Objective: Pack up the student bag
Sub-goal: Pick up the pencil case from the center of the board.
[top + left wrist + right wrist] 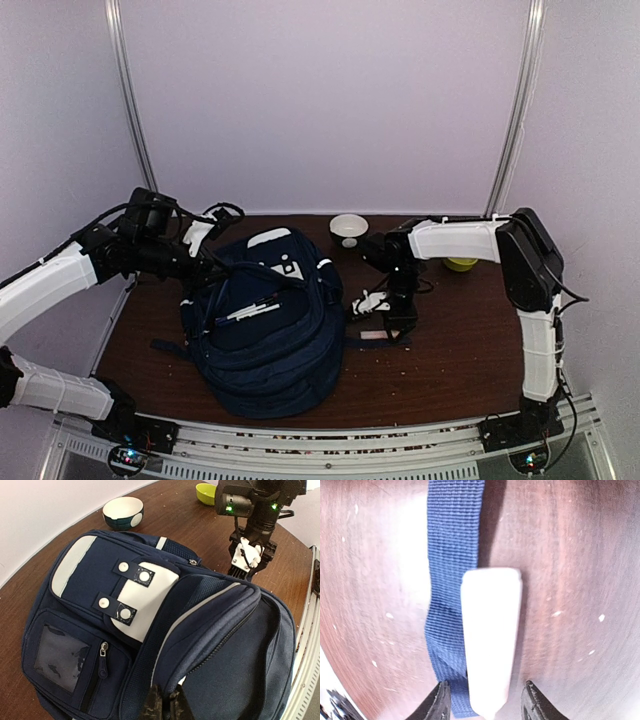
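Note:
The student bag [265, 330] lies on the brown table, navy with white trim, several pens [250, 310] lying at its open mouth. My left gripper [205, 255] is at the bag's far left edge. In the left wrist view it [167, 705] is shut on the rim of the bag's [150, 605] zippered opening, holding it up. My right gripper [395, 322] points down at the table just right of the bag. In the right wrist view it [487, 702] is open, straddling a flat white block [490, 635] and the end of a blue strap [452, 580].
A white bowl [348, 228] stands behind the bag and shows in the left wrist view [123, 512]. A yellow-green bowl [461, 263] sits at the right, behind the right arm. The table's curved front edge [330, 425] runs close below the bag.

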